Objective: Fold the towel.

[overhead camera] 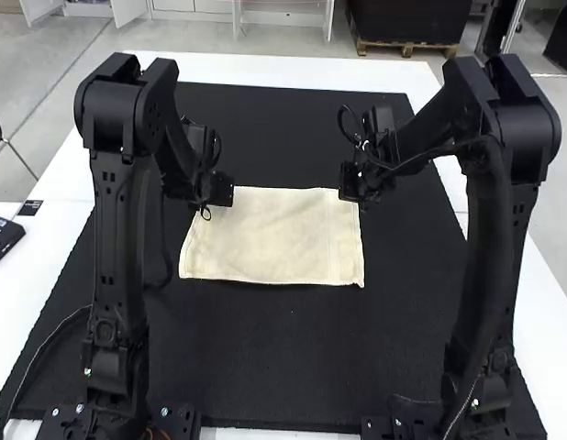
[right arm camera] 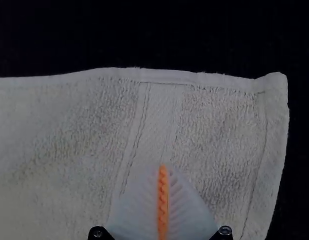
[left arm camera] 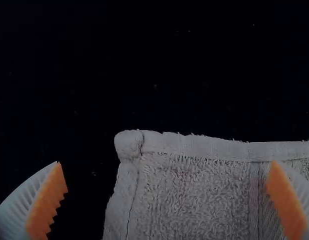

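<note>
White ribbed fingers (left arm camera: 47, 202) with orange pads stand wide open on the left gripper (overhead camera: 217, 191), one against black mat, the other in front of the towel (overhead camera: 274, 236), a hemmed corner between them. The right gripper (overhead camera: 357, 180) has its fingers (right arm camera: 163, 205) pressed together in front of the towel near its other far corner.

The cream towel lies spread flat as a wide rectangle, its edges slightly wavy. The black mat (overhead camera: 265, 357) extends past it on every side, most deeply on the near side; white worktop (overhead camera: 17, 312) borders the mat. In the high view, the grippers hide the towel's far corners; how many layers it has, I cannot tell. A dark printed box (overhead camera: 3, 240) is cut off at the left edge.
</note>
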### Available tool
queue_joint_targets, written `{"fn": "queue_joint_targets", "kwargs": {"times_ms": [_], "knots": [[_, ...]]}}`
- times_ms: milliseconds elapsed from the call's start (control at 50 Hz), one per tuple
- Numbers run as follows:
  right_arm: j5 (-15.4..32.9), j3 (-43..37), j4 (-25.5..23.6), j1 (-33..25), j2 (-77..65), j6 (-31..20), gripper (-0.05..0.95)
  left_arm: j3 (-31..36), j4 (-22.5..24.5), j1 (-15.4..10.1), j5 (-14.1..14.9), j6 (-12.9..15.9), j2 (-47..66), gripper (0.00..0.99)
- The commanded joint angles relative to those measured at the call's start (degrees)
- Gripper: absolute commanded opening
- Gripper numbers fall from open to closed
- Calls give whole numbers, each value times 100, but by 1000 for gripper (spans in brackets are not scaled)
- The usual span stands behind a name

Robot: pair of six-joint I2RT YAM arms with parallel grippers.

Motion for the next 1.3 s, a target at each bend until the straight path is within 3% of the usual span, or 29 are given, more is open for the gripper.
{"fn": "queue_joint_targets", "kwargs": {"times_ms": [0,180,260,340,360,380,400,420,620,960,1120,1280], "knots": [[60,-55,22,-48,-204,57,-3,104,-71,148,-304,29,169,934],[51,-55,22,-48,-204,66,-3,112,-185,201,-391,55,195,925],[60,-55,22,-48,-204,66,-3,112,-343,183,-383,37,204,803],[60,-38,22,-39,-204,119,-3,77,-422,210,-304,-15,195,525],[60,-38,22,-48,-204,119,-3,77,-466,210,-304,-33,195,411],[60,-38,22,-48,-204,128,-5,77,-563,201,-304,-68,195,208],[60,-29,22,-48,-204,136,-5,69,-589,192,-312,-86,195,82],[60,-29,22,-48,-204,145,-5,69,-607,183,-312,-94,177,16],[60,-38,22,-48,-239,180,-5,-98,-528,192,-181,-314,-95,21],[104,-170,-48,-48,-679,277,-16,-265,-519,122,-154,-297,-807,20],[104,-495,-39,-66,-1092,470,-18,-380,-625,-80,-145,-226,-1071,20],[262,-811,92,-66,-1338,541,-18,-529,-572,-493,-154,-235,-1211,20]]}}
